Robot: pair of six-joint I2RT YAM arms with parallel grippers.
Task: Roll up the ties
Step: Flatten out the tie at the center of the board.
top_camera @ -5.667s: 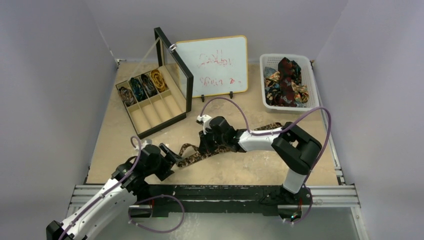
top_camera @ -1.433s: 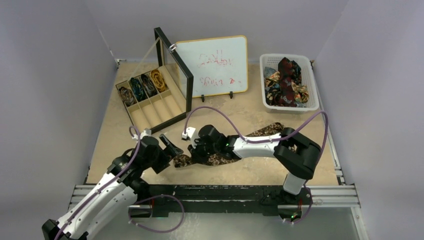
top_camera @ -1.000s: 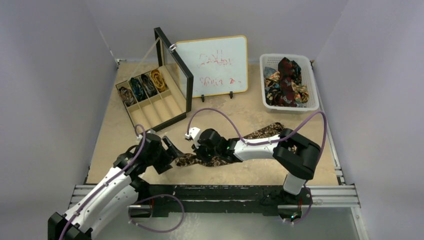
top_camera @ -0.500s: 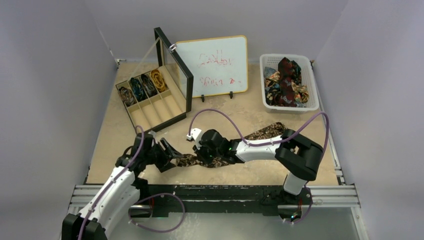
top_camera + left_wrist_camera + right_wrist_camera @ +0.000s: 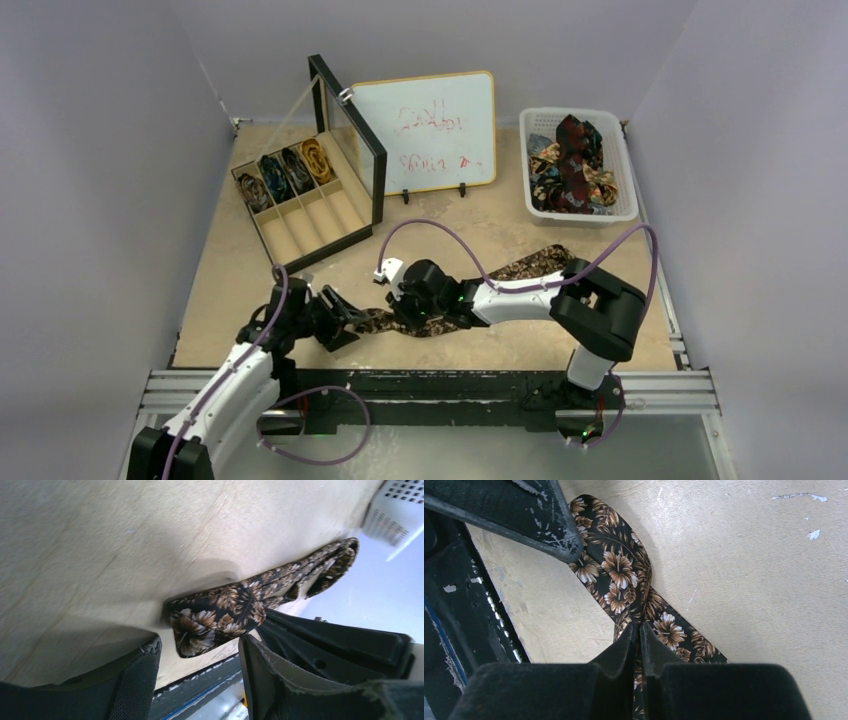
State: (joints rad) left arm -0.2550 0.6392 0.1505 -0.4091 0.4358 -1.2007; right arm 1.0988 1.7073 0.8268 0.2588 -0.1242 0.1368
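The brown floral tie (image 5: 619,575), pinched by the right tool (image 5: 639,627), awaits rolling: the half-open left tool (image 5: 200,652) brackets its folded end, seemingly without touching, and should close next.

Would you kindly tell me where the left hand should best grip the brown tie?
The folded free end of the tie, flat on the table. Come from the left, along the strip, one finger either side; the right hand pinches it further along.
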